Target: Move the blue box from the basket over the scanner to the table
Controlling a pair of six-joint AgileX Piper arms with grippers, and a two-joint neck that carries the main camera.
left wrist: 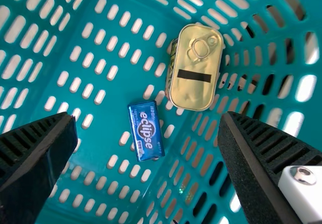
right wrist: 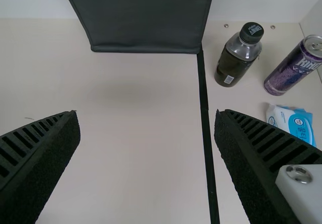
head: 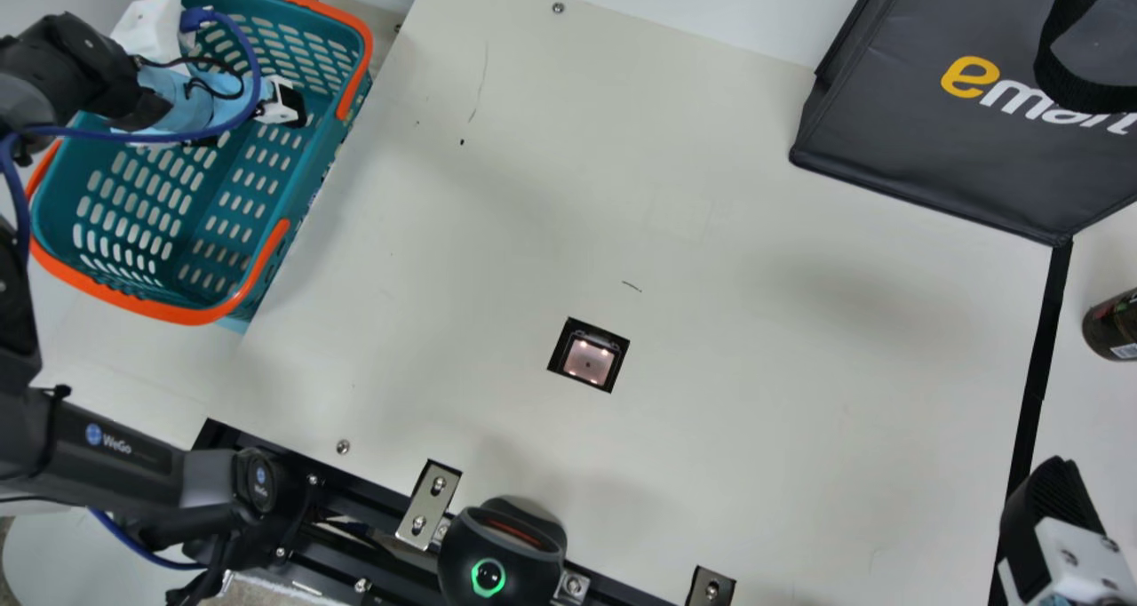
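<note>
Left wrist view, item 1: blue box (left wrist: 146, 131), qty 1, inside basket (head: 178, 311). Pos.: beyond the left gripper (left wrist: 148, 118), seen betw. its two fingers, no contact we can make out. Gold tin (left wrist: 183, 93) just beside the box, a bit farther out from the gripper, toward the finger w/ the white fitting.

Item 2: left gripper. Fingers wide apart, nothing clamped. Looking down this wrist, we can't fairly judge how far the pads hang above the box.

Item 3: right gripper (right wrist: 147, 115). Fingers apart too, no load; above the table (head: 755, 366), well apart from the basket.

Item 4: progress. Done: left arm at the basket, gripper spread, box roughly centred ahead of it. Left to do: lower if req'd, close, lift clear, carry over scanner (head: 588, 354), set down on table, release. We'd put it at approx. the pre-grasp stage. Scanner lies outside the basket, well apart from the left gripper.

Item 5: orientation. Box lies w/ its broad printed face toward the wrist cam. Long axis runs approx. square to the line betw. the fingers; far end slants slightly away from the finger w/ the white fitting. Closing should therefore meet the long sides, we judge.
</note>
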